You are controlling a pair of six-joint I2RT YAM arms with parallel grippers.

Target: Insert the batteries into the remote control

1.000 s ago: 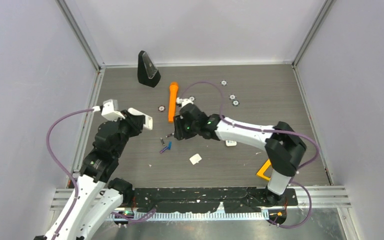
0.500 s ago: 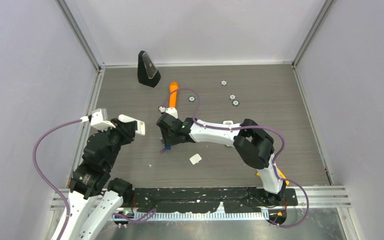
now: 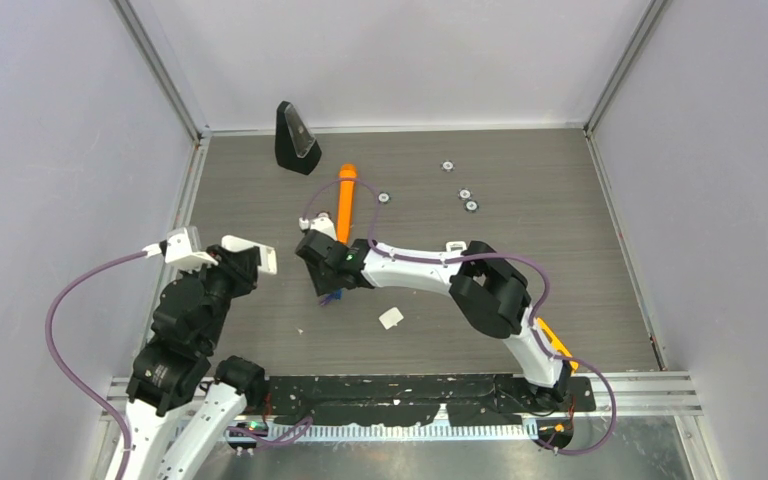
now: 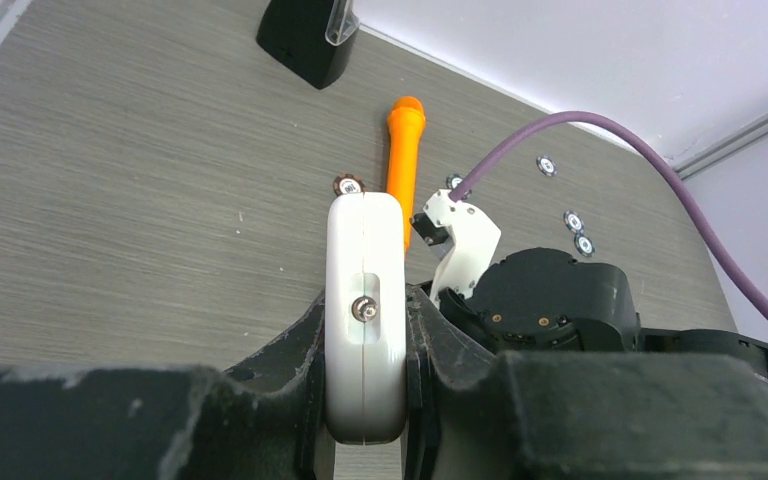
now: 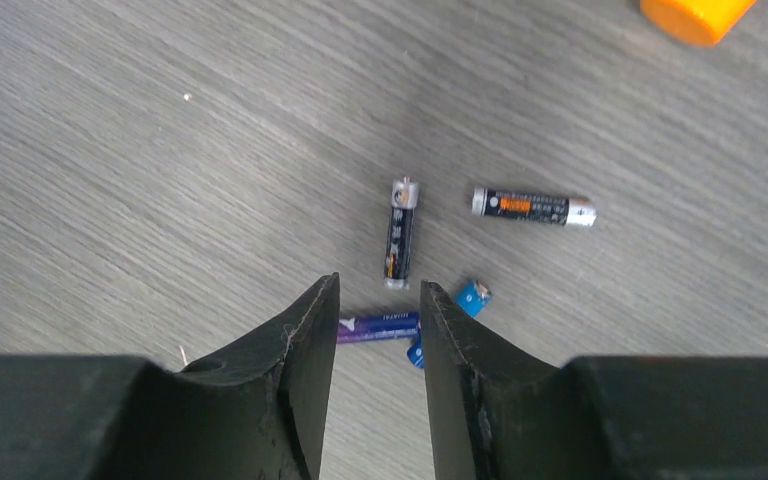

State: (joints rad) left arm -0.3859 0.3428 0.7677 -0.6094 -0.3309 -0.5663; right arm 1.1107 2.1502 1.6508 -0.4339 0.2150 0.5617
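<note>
Left arm stands folded over the table's left edge, wrist raised; left gripper is clamped on a white remote. Right arm stretches from the near right corner toward the table's middle, elbow bent. Right gripper points down, fingers narrowly parted, holding nothing.

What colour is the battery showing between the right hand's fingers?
The battery is purple, clearest in the right wrist view.

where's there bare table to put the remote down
Widest bare stretch: from the silver discs to the right wall. A smaller one: between the black stand and the left gripper holding the remote. Crowded: the centre, where the right gripper hangs over the batteries beside the orange marker and white piece.
</note>
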